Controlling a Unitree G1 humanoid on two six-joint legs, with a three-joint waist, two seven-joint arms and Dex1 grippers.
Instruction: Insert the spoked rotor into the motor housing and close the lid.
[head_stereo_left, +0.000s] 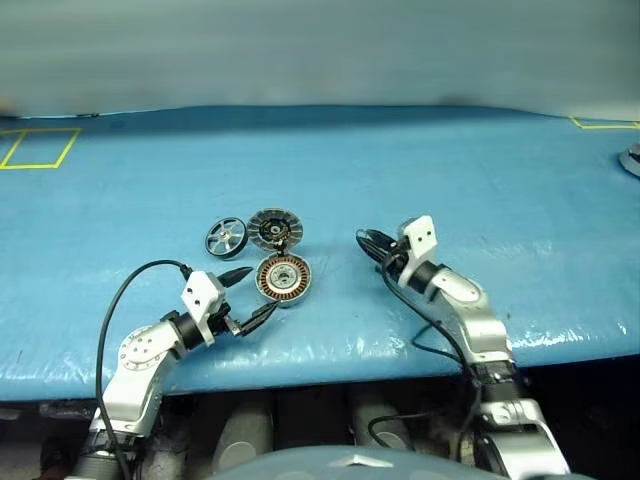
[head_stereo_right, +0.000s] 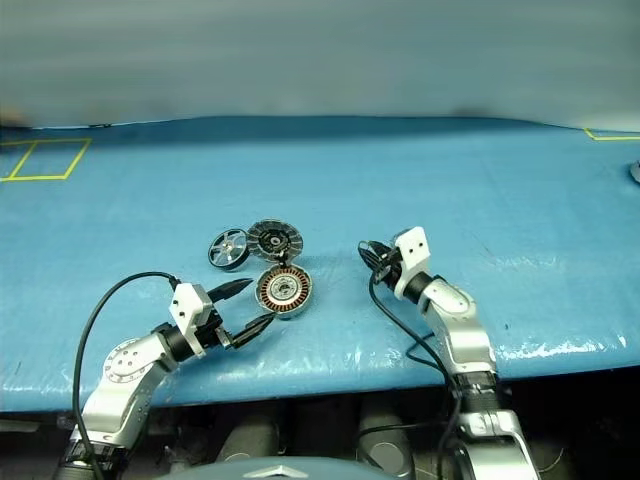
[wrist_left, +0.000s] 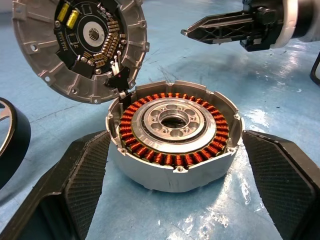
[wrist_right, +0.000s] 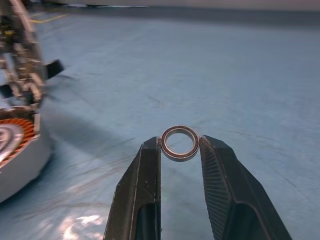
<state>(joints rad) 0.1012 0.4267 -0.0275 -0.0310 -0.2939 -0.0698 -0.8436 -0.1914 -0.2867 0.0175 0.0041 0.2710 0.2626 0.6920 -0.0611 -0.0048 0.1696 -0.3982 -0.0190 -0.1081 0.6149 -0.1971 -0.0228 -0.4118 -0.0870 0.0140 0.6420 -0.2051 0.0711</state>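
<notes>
The right gripper (wrist_right: 180, 145) pinches a small metal ring (wrist_right: 179, 142), while the left gripper (wrist_left: 175, 160) stands spread just short of the motor housing (wrist_left: 174, 135).

blue-covered table (head_stereo_left: 480, 180) carries the spoked rotor (head_stereo_left: 226, 237), lid (head_stereo_left: 275, 229) and motor housing (head_stereo_left: 284, 279), grouped closely.

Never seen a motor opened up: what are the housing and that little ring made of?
Housing: looks like pale cast metal, matte, ringed by glossy copper-coloured wire coils. Ring, pinched in the right end effector: seemingly polished metal with a coppery sheen; hard to say which.
</notes>
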